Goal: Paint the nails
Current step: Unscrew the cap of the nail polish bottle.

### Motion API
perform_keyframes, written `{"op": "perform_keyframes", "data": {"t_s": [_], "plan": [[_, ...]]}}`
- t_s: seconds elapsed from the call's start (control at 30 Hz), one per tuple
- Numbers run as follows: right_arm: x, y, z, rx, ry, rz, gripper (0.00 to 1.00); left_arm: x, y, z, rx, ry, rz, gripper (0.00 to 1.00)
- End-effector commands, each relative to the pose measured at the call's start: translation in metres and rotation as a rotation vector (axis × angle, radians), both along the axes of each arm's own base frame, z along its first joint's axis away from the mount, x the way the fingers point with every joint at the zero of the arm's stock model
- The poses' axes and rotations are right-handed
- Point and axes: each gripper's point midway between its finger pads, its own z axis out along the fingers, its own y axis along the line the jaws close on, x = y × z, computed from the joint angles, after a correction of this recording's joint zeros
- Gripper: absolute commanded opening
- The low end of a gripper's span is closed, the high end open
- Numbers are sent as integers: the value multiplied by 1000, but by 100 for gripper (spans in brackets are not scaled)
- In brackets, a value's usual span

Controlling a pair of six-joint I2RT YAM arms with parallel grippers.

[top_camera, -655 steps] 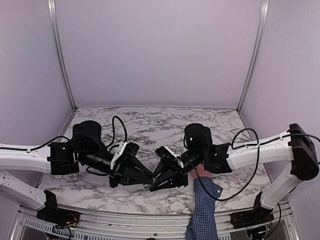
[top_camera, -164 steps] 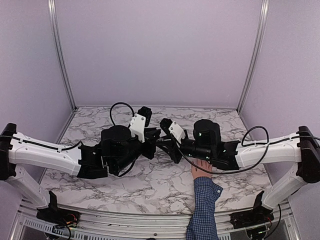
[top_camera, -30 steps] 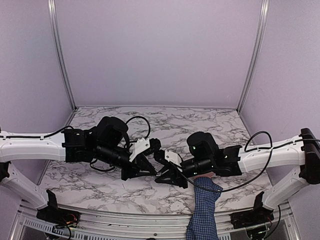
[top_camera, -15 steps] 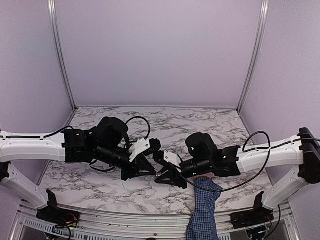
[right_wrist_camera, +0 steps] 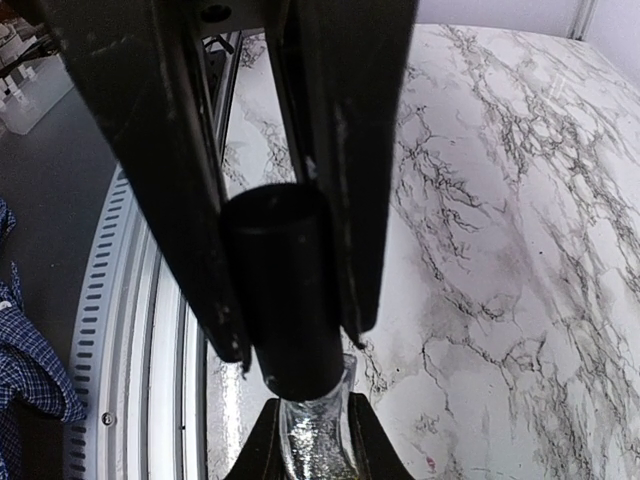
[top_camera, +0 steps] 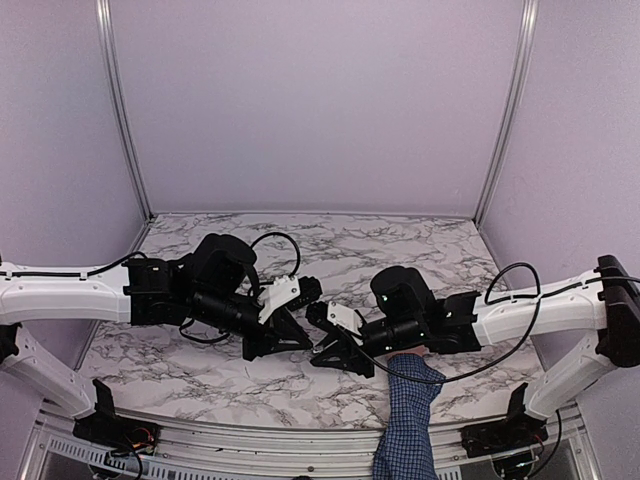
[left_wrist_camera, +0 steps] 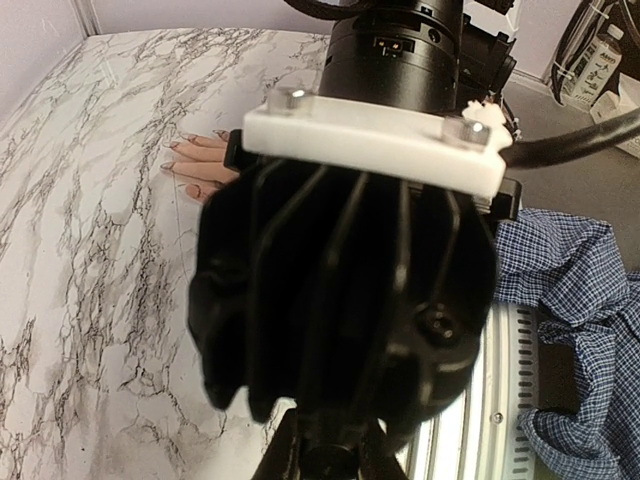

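- Right wrist cam: left end effector (right_wrist_camera: 292, 340) pinches black cylindrical cap (right_wrist_camera: 285, 290) atop glittery grey bottle (right_wrist_camera: 315, 420); right end effector (right_wrist_camera: 312, 447) pinches bottle.
- Nails (left_wrist_camera: 172, 147) of pale hand (left_wrist_camera: 205, 162) flat on marble tabletop (left_wrist_camera: 90, 250), rt of bottle.

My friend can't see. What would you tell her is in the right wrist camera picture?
The robot's left hand pinches a black round cap between two black fingers. Just below, the right hand grips the small glittery grey glass bottle, above a white marble table.
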Motion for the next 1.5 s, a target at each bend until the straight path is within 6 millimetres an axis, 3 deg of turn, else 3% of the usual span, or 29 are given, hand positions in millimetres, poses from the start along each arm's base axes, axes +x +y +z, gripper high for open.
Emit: {"op": "perform_keyframes", "data": {"t_s": [0.0, 1.13, 1.47], "plan": [[2, 5, 12, 24, -20, -5, 0, -3, 1, 16, -30, -28, -15, 0], [2, 4, 13, 28, -27, -7, 0, -1, 8, 8, -4, -34, 4, 0], [5, 3, 12, 21, -35, -25, 0, -25, 5, 13, -44, 30, -114, 0]]}}
